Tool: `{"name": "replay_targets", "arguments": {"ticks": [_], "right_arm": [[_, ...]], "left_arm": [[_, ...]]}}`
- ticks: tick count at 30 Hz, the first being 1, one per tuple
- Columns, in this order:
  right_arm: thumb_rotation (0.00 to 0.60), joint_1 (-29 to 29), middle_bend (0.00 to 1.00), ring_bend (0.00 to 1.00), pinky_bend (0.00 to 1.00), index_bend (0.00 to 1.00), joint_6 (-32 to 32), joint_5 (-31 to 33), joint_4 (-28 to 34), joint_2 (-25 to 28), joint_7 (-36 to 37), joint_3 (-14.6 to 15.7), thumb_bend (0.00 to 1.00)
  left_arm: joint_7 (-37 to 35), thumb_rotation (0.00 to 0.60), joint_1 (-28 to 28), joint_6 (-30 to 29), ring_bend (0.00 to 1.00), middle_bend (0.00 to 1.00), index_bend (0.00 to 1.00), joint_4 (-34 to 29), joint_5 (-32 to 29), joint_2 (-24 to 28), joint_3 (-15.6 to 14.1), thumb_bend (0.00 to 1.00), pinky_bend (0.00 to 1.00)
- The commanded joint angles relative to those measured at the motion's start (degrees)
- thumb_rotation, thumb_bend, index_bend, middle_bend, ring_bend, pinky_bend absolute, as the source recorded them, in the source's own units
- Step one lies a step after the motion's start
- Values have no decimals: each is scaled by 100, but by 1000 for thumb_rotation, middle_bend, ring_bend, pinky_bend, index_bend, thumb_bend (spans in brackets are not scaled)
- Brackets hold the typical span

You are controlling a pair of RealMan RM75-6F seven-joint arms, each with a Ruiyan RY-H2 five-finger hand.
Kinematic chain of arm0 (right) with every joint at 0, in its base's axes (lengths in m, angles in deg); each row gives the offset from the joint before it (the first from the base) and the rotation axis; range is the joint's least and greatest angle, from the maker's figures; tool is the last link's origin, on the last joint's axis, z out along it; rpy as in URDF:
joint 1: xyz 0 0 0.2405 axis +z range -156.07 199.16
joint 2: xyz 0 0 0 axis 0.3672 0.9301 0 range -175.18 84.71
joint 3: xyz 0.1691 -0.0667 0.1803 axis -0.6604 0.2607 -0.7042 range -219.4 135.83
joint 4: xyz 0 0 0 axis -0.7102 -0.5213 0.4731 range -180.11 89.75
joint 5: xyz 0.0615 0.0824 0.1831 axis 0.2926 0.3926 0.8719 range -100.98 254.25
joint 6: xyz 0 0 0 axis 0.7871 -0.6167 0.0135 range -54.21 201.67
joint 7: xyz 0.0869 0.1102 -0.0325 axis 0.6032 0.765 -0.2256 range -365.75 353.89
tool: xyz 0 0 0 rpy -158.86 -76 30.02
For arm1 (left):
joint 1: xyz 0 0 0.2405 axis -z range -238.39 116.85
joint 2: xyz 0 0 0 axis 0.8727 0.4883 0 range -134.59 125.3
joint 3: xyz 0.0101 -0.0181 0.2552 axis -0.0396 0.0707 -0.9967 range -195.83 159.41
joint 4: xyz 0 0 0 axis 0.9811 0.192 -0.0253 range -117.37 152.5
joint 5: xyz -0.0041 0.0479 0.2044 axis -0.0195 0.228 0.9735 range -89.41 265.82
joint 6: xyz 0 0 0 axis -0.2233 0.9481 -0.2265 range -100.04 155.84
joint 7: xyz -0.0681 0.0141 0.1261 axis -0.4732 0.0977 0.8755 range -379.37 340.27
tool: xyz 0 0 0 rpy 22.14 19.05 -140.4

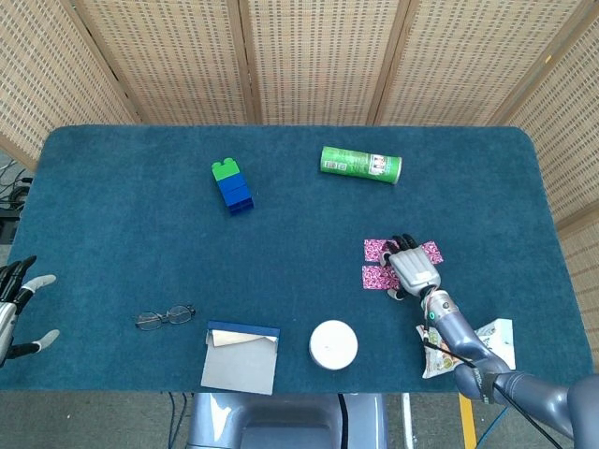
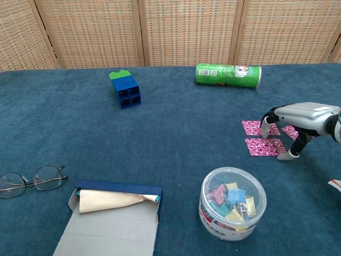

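Here the pink patterned papers [image 2: 265, 146] lie under the right hand's [image 2: 299, 118] fingers [image 2: 266, 118].

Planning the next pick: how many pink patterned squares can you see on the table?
3 show: one pink square nearest the camera, one behind it, one partly under the right hand. The hand may hide more.

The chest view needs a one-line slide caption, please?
Right robot hand arched over pink patterned papers on a blue table, clip tub nearby.
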Motion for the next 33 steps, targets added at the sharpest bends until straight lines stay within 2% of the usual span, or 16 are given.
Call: {"name": "replay_targets", "arguments": {"ticks": [1,25,33], "right_arm": [[600,-5,165,0,0,343,5,-11,-9,-6,10,-1,260],[600,-77,165,0,0,382,106,-175,-146,-87,213,-38,260],[600,-72,165,0,0,382,222,-318,90,124,242,-88,260]], "left_arm": [[-2,600,-2,-1,0,33,224,4,-3,-1,0,179,36],[-9,600,-28,-49,0,33,224,7,6,4,4,178,36],[0,600,-37,-62,0,32,224,-7,10,6,3,179,36]]}}
